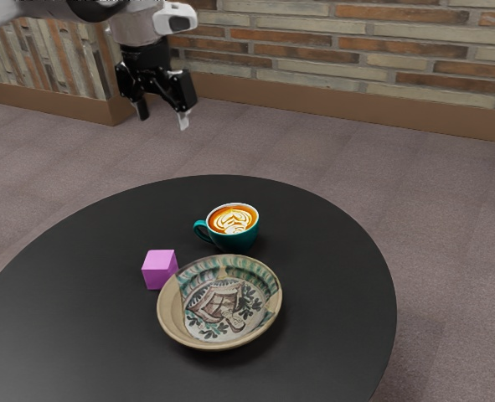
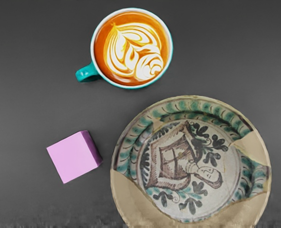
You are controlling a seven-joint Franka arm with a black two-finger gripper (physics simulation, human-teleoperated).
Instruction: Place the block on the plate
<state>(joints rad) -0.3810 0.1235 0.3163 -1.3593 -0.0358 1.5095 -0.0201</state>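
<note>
"What stands at the back of the scene?" "A brick wall (image 1: 331, 42) in cream, brown and rust runs above a grey-purple carpeted floor (image 1: 63, 159)."

"And at the centre?" "A round black table (image 1: 71, 335) holds three objects, seen from above in the wrist view."

"The robot?" "A white arm (image 1: 138, 29) enters from the exterior view's upper left, its black two-finger gripper (image 1: 162, 121) raised above table level, released and empty, fingers spread apart."

"The largest piece on the table?" "A round, shallow ceramic plate (image 1: 222, 310), beige at the rim, painted with green bands, dark leaves and a brown-outlined motif; a face appears in the design. Nothing rests on it."

"Next in size?" "A teal cup (image 1: 240, 242) of latte, white and orange swirls across its surface, sits upright near the plate, apart from it, its handle toward the exterior view's left."

"And the smallest?" "The pink-purple cube-shaped block (image 1: 157, 272), the item bound for the plate, lies flat on the black tabletop just beside the dish, on the exterior view's left, a narrow gap between them."
</note>
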